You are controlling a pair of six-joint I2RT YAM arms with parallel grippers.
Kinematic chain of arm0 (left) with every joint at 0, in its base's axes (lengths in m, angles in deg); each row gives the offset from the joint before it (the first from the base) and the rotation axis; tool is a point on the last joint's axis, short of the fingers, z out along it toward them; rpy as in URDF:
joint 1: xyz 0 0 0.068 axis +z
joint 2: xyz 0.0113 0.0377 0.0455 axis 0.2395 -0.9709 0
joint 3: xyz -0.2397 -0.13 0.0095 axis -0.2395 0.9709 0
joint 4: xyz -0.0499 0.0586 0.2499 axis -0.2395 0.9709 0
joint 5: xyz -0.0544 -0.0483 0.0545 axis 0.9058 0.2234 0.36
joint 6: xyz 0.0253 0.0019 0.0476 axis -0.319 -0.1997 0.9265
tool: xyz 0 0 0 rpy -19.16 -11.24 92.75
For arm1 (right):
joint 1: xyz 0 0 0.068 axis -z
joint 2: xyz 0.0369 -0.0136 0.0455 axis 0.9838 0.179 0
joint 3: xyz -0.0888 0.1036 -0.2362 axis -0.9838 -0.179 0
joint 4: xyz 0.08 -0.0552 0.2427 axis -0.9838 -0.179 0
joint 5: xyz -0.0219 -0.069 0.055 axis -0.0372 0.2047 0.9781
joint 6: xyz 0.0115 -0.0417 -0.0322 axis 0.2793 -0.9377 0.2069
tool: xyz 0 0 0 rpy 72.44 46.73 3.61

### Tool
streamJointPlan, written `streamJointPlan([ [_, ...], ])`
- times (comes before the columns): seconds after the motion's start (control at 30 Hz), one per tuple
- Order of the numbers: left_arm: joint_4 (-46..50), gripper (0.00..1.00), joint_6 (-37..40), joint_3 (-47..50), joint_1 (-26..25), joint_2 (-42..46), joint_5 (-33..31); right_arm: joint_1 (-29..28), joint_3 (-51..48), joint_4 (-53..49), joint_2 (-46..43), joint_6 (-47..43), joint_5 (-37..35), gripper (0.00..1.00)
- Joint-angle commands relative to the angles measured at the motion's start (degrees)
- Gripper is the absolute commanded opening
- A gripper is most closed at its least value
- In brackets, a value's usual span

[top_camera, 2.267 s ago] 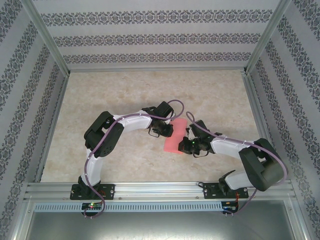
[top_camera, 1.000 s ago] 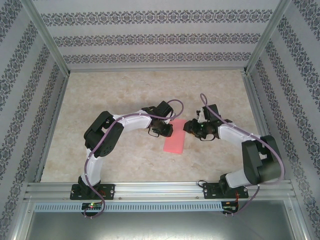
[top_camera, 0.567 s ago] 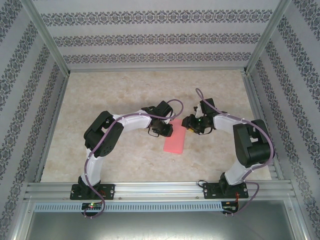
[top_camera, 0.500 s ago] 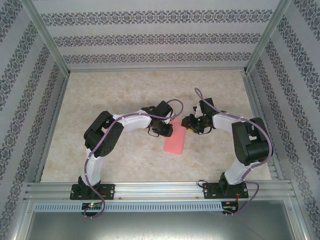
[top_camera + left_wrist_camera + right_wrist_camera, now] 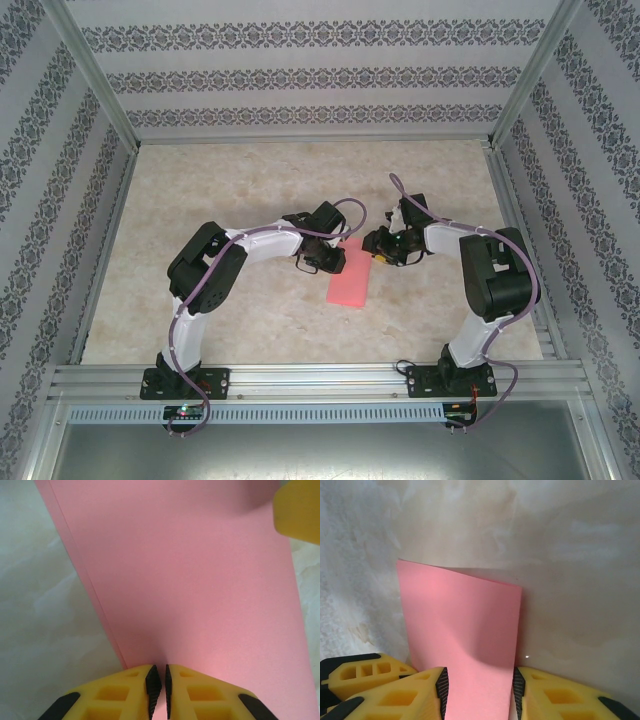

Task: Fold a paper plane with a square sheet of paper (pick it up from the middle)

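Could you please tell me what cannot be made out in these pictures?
Top view: the paper's far corners are hidden under the left gripper and right gripper.
Left wrist view: the paper's far end is cut off by the top edge.
Right wrist view: whether the right gripper presses the paper's sides is cut off by the bottom edge.
Top view: the paper's layers are too thin to count.

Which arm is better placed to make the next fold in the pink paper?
Probably right. The right gripper stands open astride one end of the paper; the left gripper rests part open on it, anchoring it.
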Motion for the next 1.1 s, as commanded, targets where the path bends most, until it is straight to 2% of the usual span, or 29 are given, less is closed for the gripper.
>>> streamJointPlan([
  [0.0,13.18,0.2,1.25,4.91,1.75,-6.06,-6.77,0.26,1.34,2.64,1.25,-1.01,1.57,0.41],
  [0.3,13.03,0.2,1.25,4.74,1.77,-6.04,-6.72,-0.07,-0.07,5.23,-0.14,-0.14,6.69,0.4],
  [0.63,12.11,0.23,0.86,4.91,1.75,-4.76,-4.38,-0.49,-2.63,8.91,0.32,-0.75,7.94,0.36],
  [0.73,11.94,0.26,0.65,4.74,1.76,-3.88,-3.59,-0.53,-2.97,9.84,0.13,-0.77,8.47,0.32],
  [0.83,11.82,0.29,0.46,4.48,1.75,-2.77,-2.51,-0.41,-3.95,12.0,-0.26,0.19,9.05,0.24],
  [1.07,11.94,0.42,0.11,3.12,1.75,0.5,-0.64,-0.42,-4.67,13.8,-0.66,1.24,9.96,0.14],
])
